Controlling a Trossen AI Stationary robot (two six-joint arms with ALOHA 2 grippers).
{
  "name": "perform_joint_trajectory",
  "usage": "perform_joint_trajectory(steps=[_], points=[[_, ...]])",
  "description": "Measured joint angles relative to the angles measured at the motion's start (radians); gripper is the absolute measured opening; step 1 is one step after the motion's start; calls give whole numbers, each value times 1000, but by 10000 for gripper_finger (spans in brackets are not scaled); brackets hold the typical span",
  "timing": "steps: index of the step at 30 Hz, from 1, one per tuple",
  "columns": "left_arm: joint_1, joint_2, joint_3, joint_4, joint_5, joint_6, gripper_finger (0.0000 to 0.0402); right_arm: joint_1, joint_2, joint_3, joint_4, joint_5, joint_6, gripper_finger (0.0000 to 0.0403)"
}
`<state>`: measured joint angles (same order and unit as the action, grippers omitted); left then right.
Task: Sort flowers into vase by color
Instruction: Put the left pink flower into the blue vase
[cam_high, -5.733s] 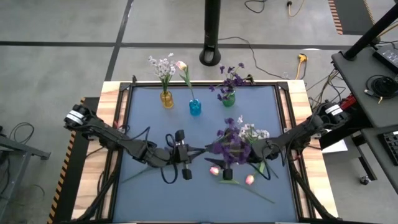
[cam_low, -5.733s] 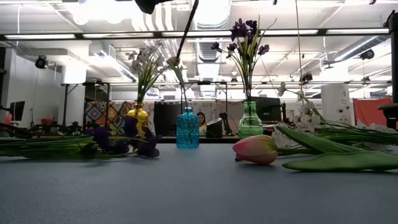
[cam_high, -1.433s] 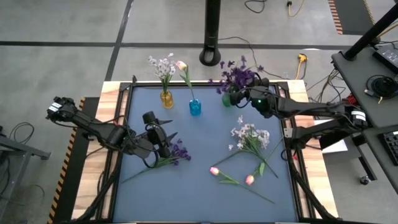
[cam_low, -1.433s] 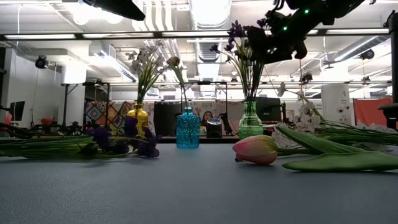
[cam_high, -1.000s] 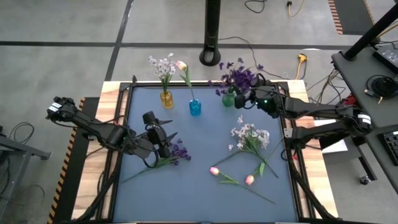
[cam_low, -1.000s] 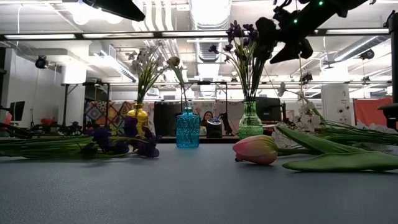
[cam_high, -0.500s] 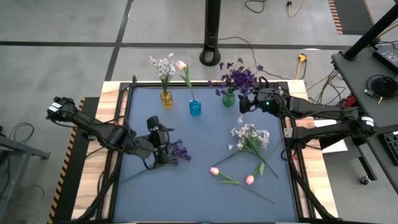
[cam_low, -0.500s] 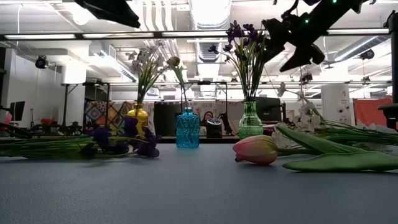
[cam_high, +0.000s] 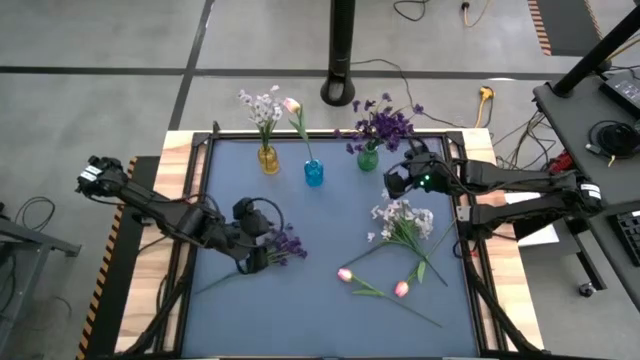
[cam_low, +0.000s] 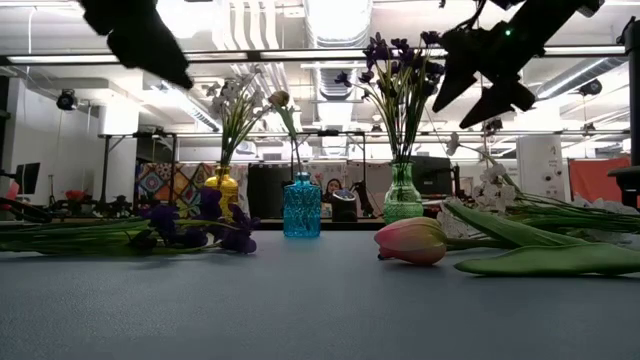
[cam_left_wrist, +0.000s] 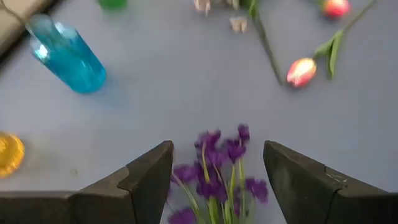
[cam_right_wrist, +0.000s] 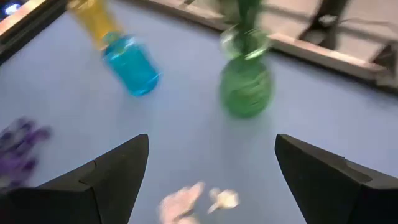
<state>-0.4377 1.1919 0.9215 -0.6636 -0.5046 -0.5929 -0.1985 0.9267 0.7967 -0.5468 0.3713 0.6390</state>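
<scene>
One dark purple flower (cam_high: 284, 245) lies flat on the blue mat, bloom toward the middle. My left gripper (cam_high: 262, 242) hangs open just above it; in the left wrist view the bloom (cam_left_wrist: 217, 180) shows between the spread fingers, untouched. My right gripper (cam_high: 394, 182) hangs open in the air between the green vase (cam_high: 368, 158), which holds purple blooms (cam_high: 380, 126), and the white-lavender sprigs (cam_high: 402, 220) lying on the mat. Two pink tulips (cam_high: 345, 274) (cam_high: 401, 289) lie nearer the front. The yellow vase (cam_high: 268, 160) holds white sprigs, the blue vase (cam_high: 314, 172) a pink tulip.
The three vases stand in a row along the far edge of the mat, their stems rising well above them. A black frame (cam_high: 200, 200) rims the mat. Long green stems and leaves (cam_low: 540, 240) trail across the front right of the mat.
My left gripper has come down and toward the left, over the lying purple flower. My right gripper has moved from the middle of the mat toward the far edge and the green vase, dropping a little. More purple blooms now stand in the green vase; the other flowers have not moved.
</scene>
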Motion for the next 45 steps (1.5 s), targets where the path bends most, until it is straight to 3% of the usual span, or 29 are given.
perform_joint_trajectory(steps=[9,14,18,25,33,45], points=[[0,81,0,0,33,6,236,227,48,0,1,-48,-2,341],[-1,94,0,21,36,9,236,368,90,0,6,-132,-2,341],[-1,100,0,64,33,42,236,480,173,0,12,-190,-3,341],[-1,100,0,125,16,94,236,621,347,6,128,-189,-5,341],[-1,100,0,125,16,100,236,712,572,161,129,-160,-12,341],[-1,100,0,123,16,121,236,769,869,441,-130,-154,22,335]])
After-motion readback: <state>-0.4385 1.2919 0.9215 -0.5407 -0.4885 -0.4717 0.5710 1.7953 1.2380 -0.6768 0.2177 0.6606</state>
